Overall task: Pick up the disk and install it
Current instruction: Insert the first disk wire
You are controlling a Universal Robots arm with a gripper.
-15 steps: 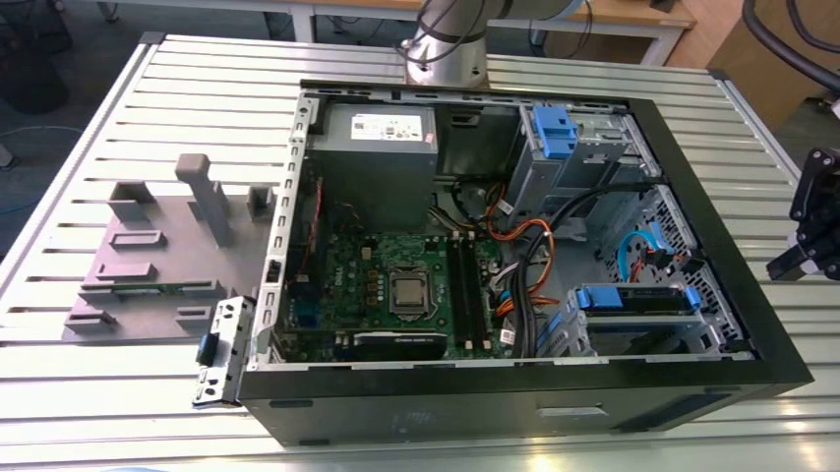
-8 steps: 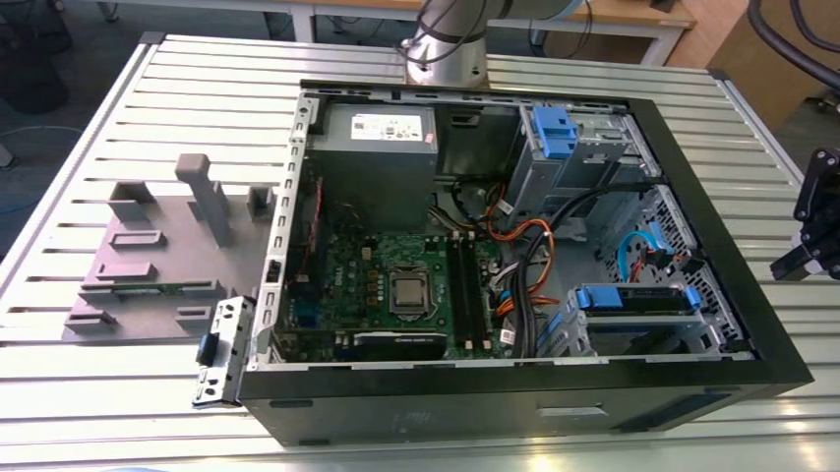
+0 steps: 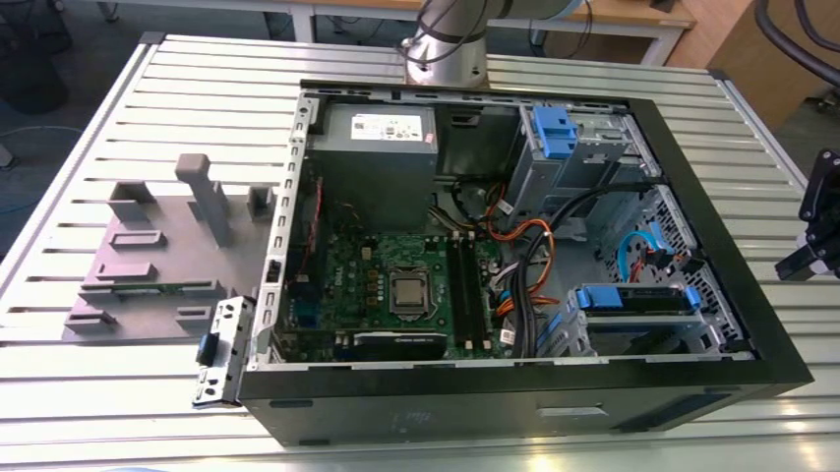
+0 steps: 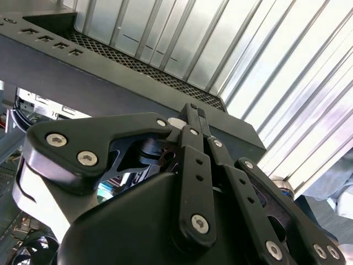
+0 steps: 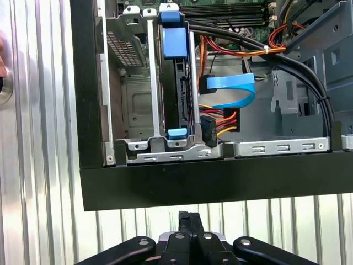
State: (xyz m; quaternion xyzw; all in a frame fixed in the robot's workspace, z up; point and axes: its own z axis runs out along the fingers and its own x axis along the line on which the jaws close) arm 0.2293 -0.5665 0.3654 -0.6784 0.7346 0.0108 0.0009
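The disk (image 3: 636,299), with its blue frame, sits in the drive cage at the near corner of the open computer case (image 3: 735,369), on the exterior view's right. In the first wrist view the disk (image 5: 181,94) stands on edge between the cage rails, with black connectors and a blue ribbon cable beside it. My gripper (image 3: 797,267) hangs outside the case over the table, past the case wall nearest that cage. Its black fingers (image 5: 185,221) are pressed together with nothing between them, as the second wrist view of the gripper (image 4: 194,116) also shows.
A grey power supply (image 3: 381,138) with a white sticker fills the case's far corner. A second bay with a blue latch (image 3: 552,133) stands beside it. The motherboard (image 3: 393,285) lies in the middle. A grey fixture block (image 3: 157,256) and a metal bracket (image 3: 220,349) rest on the slatted table (image 3: 79,393).
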